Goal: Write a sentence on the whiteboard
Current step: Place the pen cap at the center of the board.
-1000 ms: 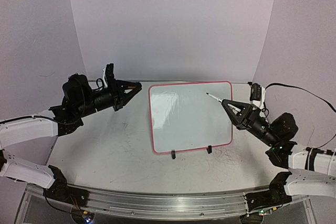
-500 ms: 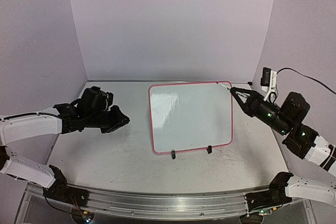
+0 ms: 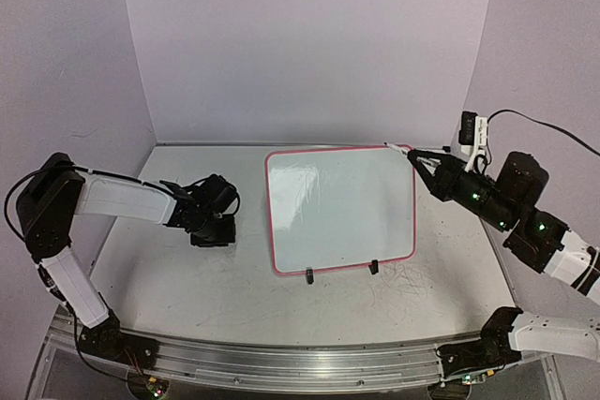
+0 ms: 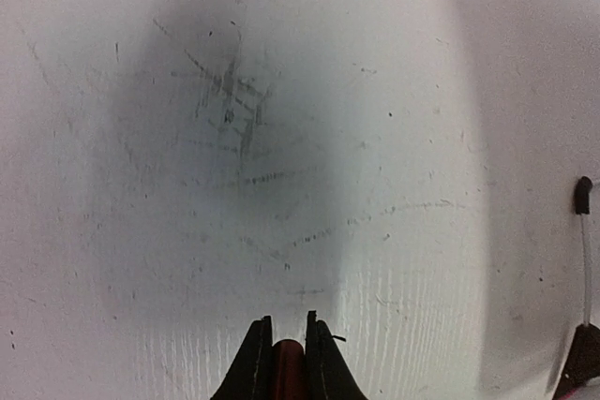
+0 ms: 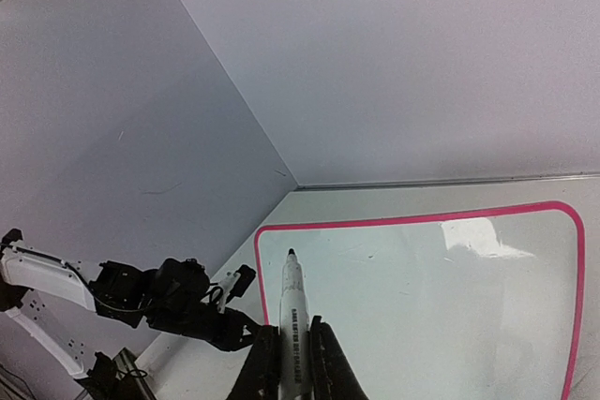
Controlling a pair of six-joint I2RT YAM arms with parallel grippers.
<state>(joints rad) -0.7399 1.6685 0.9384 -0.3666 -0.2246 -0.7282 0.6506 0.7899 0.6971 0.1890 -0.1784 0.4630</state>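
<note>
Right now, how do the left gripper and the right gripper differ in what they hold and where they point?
The left gripper points down at the table, left of the whiteboard; the right gripper hangs by the whiteboard's far right corner and points across it. The left gripper's jaws pinch a short reddish piece; the right gripper's jaws hold a white marker with a dark tip. Both are shut on something.

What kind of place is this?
Probably a robot lab test cell: a plain lilac backdrop, a scuffed white table, and a left arm and right arm rising from a metal rail.
</note>
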